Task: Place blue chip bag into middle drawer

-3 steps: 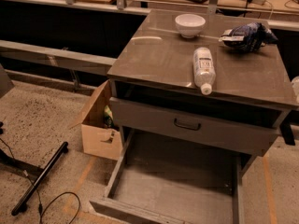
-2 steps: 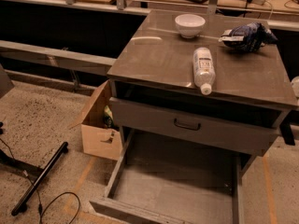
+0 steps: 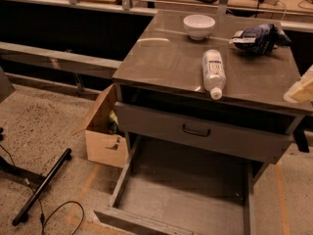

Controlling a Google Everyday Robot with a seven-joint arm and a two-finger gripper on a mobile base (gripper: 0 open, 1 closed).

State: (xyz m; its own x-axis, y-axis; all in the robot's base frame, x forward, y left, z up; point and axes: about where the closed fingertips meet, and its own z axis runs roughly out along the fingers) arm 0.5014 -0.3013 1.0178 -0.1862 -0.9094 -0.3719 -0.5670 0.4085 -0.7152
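The blue chip bag lies on the desk near a bowl. The middle drawer stands pulled out. The gripper shows at the right edge, and I cannot tell its state.

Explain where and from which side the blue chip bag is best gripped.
Pinch the blue chip bag across its raised crumpled middle, coming down from above: it lies low on the cabinet top, and its folds likely pinch easily. The gripper, partly in view at the right edge, is nearer the camera than the bag.
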